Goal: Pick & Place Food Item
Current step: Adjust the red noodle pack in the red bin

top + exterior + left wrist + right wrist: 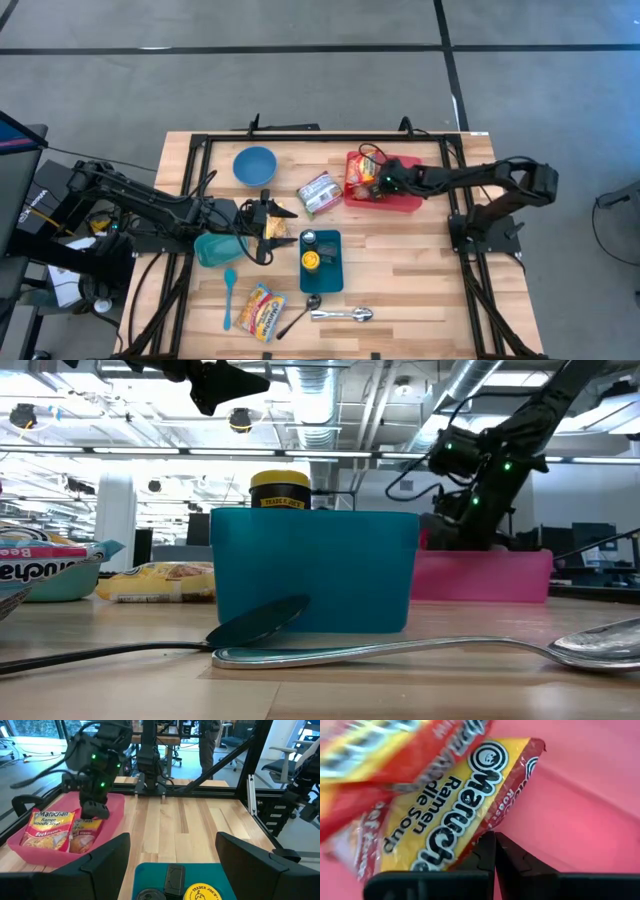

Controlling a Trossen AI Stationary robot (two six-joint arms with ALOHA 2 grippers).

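A pink tray (405, 200) sits at the table's far right and holds two Maruchan ramen packets (358, 175). My right gripper (494, 845) reaches down into the tray, shut on the nearer yellow-and-red packet (445, 815); it also shows in the left wrist view (95, 811). The other packet (46, 827) leans in the tray beside it. My left gripper (172, 857) hovers open and level over the table's middle, above a teal container (325, 275), touching nothing. My right gripper pinches the packet's red sealed edge (481, 838) between its two fingertips, at one side of the packet. The fingers come slanting down from the table's right side. The packet stays tilted over the tray floor (580, 810), its far end toward the other packet.
The teal container holds a yellow-lidded jar (311, 261). Around it lie a blue bowl (255, 165), a silver pouch (318, 193), a teal cup (215, 248), a teal spoon (229, 298), another ramen packet (260, 310), a black spoon (297, 315) and a metal spoon (345, 315).
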